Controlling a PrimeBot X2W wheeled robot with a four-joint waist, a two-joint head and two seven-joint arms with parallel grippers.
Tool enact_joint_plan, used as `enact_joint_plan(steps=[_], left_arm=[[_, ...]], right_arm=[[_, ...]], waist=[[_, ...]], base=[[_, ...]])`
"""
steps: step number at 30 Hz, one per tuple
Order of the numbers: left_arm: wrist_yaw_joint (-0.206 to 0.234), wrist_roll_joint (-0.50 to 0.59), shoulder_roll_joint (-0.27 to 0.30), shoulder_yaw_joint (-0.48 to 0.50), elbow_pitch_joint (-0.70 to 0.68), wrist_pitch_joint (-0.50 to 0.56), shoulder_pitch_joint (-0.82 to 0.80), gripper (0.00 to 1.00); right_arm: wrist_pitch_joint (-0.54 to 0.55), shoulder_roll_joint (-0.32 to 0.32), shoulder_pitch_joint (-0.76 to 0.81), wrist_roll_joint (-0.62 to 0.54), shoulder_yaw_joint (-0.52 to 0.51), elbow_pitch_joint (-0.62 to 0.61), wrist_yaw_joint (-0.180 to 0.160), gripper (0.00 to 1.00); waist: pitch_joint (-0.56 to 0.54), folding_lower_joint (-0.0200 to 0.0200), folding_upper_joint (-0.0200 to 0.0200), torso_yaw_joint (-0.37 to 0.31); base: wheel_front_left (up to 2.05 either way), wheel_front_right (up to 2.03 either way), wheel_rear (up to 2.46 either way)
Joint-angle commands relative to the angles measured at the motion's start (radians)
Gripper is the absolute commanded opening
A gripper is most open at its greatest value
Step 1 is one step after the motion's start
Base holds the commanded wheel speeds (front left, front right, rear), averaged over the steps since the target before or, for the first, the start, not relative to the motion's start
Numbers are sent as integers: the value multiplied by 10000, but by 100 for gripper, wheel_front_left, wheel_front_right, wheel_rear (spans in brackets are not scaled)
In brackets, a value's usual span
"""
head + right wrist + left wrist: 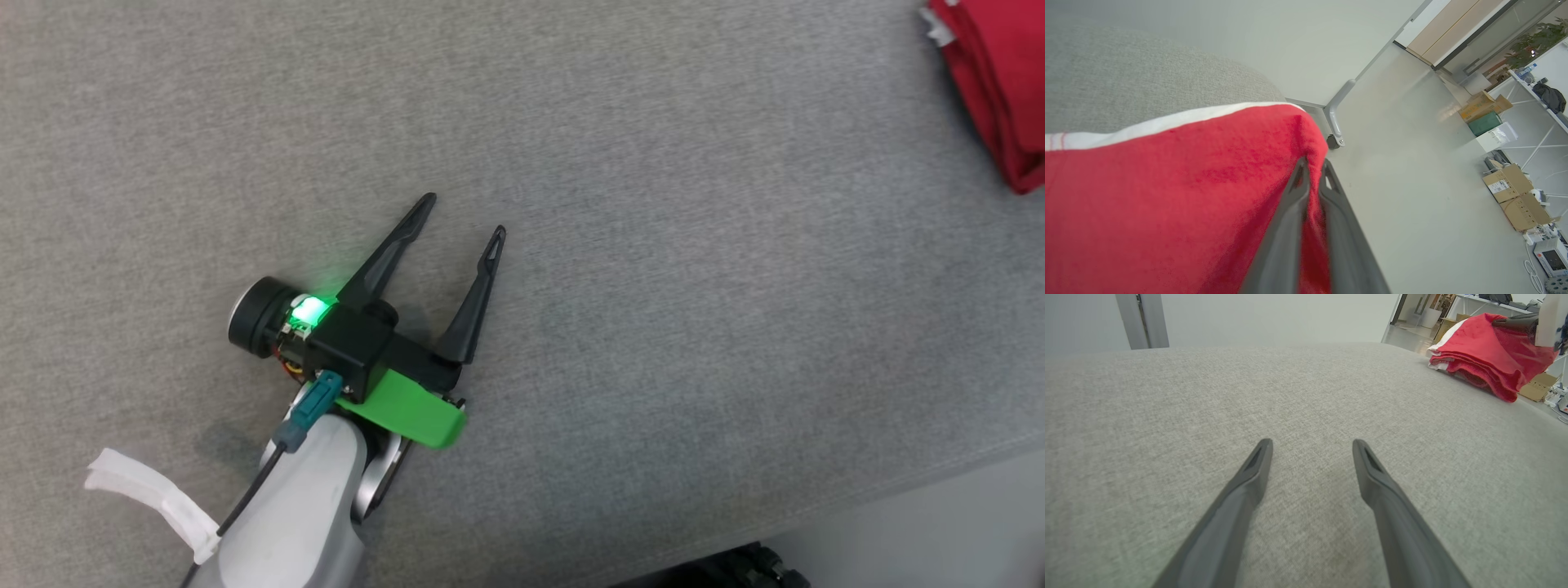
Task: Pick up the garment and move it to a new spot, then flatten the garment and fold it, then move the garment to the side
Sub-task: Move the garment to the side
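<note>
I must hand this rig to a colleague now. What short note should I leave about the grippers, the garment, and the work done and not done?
Left gripper: open, holding nothing, over the bare grey surface.
Right gripper: shut on an edge of the red garment.
Garment: lies folded in layers near the surface's right edge.
Done: folding, it seems.
To do: probably finish placing it aside, then release.

Grey fabric surface (694, 286) lies under and all around left gripper (464, 216). Beyond right gripper (1314, 163) tips: grey metal leg (1336, 118), pale floor (1412, 212). Cardboard boxes (1511, 185) and green box (1484, 123) well off to its right.
</note>
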Motion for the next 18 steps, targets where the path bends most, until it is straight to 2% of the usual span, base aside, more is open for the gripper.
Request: enact_joint_plan(steps=[1, 2, 6, 9, 13, 18], left_arm=[[30, -36, 358, 219, 534, 103, 165, 100], [32, -59, 330, 232, 559, 128, 188, 100], [32, -109, 172, 423, 559, 128, 366, 100], [31, -104, 18, 423, 569, 96, 515, 100], [30, -88, -184, 730, 585, 67, 699, 100], [30, 13, -359, 1173, 618, 59, 952, 100]], right_arm=[[-37, -95, -133, -235, -339, -137, -17, 39], [-49, -30, -97, -435, -619, -225, -17, 100], [-75, 379, 123, -892, -1550, -816, -17, 100], [-84, 917, 380, -773, -1635, -1802, -17, 100], [-78, 1710, 1020, -276, -976, -3118, -17, 100], [-80, 2532, 1899, 877, 214, -4443, -17, 100]], waist=[[300, -1, -1, 386], [221, -1, -1, 393], [-222, -1, -1, 425], [-640, -1, -1, 493], [-1307, -1, -1, 589], [-2132, -1, -1, 815]], base=[[0, 0, 0], [0, 0, 0], [0, 0, 0], [0, 0, 0], [0, 0, 0], [0, 0, 0]])
